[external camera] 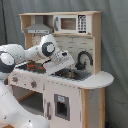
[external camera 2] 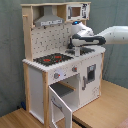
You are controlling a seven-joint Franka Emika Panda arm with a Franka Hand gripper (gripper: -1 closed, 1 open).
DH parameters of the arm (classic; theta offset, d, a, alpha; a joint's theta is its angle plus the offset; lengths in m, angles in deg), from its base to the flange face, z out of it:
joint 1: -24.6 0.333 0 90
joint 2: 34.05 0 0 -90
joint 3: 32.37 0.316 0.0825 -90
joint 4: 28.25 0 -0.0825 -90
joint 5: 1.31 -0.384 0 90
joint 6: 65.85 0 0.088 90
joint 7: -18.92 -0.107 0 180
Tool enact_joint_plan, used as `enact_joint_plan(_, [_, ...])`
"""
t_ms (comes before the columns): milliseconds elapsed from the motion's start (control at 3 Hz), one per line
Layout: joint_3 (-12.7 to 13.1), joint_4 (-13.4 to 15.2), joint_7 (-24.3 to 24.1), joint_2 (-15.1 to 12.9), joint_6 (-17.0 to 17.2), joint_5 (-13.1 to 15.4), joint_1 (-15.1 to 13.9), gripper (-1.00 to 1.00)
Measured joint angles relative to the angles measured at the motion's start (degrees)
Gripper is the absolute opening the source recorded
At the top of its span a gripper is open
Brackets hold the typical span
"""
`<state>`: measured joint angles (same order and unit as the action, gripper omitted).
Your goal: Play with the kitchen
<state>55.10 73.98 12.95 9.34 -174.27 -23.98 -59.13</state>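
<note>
In the second exterior view, the tall toy kitchen of white panels and pale wood (external camera 2: 60, 75) stands on a wooden floor before a grey backdrop, filling the middle of the picture; from the second exterior view's left come its grey hood (external camera 2: 47, 19), the black stovetop with red rings (external camera 2: 50, 59), and below it the white oven door (external camera 2: 62, 107) hanging open. Further right the small microwave (external camera 2: 76, 11) sits on the top shelf, and the white robot arm (external camera 2: 112, 37) reaches in over the grey sink (external camera: 75, 75), its gripper (external camera 2: 76, 48) low beside the black faucet (external camera: 84, 57). Whether the fingers are parted or closed I cannot tell. The step seems to be exploring the sink area; next likely calls for grasping the metal pot in the sink and lifting it
</note>
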Motion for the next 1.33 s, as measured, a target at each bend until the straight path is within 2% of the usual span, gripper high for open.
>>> enact_joint_plan(333, [0.2, -0.2, 0.2, 0.0, 1.3, -0.2, -0.2, 1.00])
enact_joint_plan(667, [0.3, -0.2, 0.2, 0.0, 1.5, -0.2, -0.2, -1.00])
enact_joint_plan(1000, [0.0, -3.3, 1.8, -0.1, 4.8, -0.1, -0.3, -1.00])
enact_joint_plan(1333, [-1.3, -7.5, 1.8, -0.1, 9.4, -0.1, -0.3, -1.00])
